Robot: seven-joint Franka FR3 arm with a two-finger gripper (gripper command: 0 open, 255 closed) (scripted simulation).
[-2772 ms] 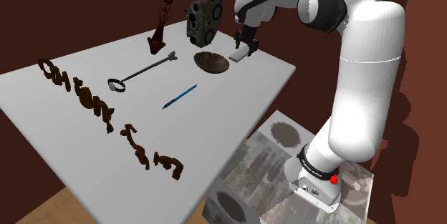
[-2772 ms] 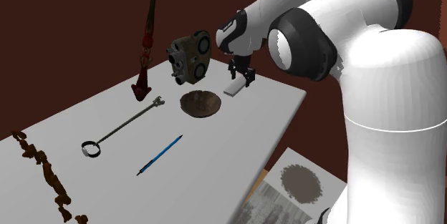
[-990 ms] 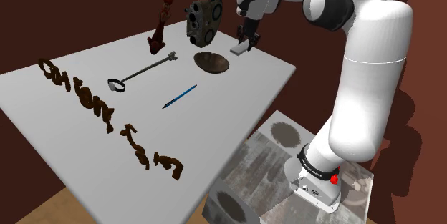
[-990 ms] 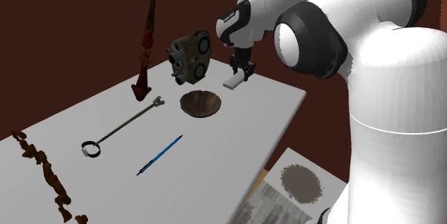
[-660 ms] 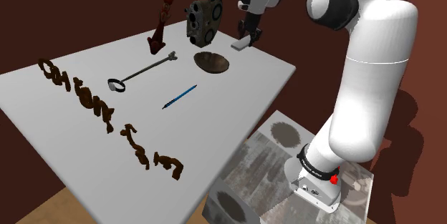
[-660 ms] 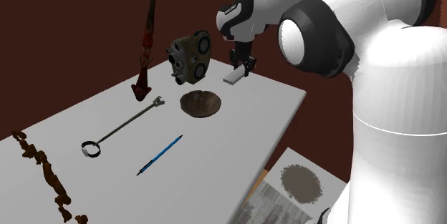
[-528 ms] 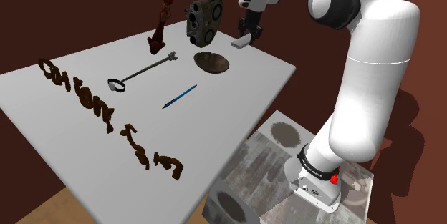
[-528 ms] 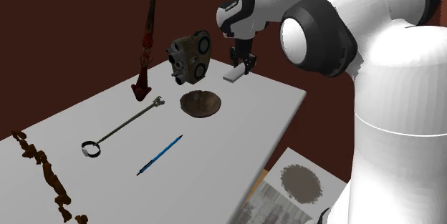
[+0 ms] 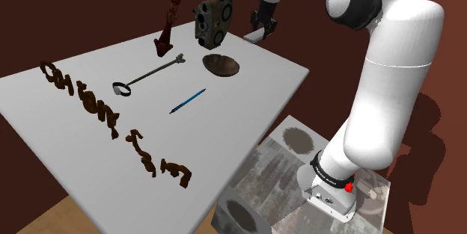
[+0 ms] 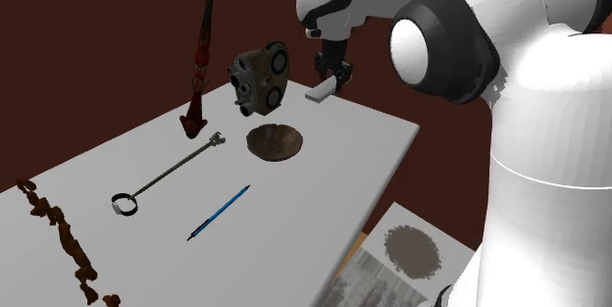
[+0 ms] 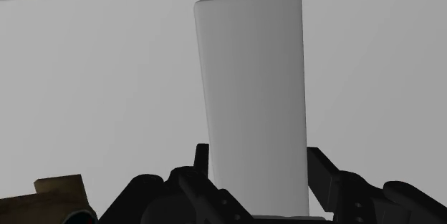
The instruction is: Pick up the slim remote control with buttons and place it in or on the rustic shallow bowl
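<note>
Your fingers stayed clamped on the plain grey remote and you raised it clear of the tabletop, so the grasp held, but it hung beside, not yet over, the empty brown bowl.

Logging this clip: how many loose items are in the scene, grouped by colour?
Brown: 3 (bowl, old camera, chain of pieces)
Dark red: 1 (tall staff)
Grey: 2 (remote, ring-ended rod)
Blue: 1 (pen)
Total: 7
</note>
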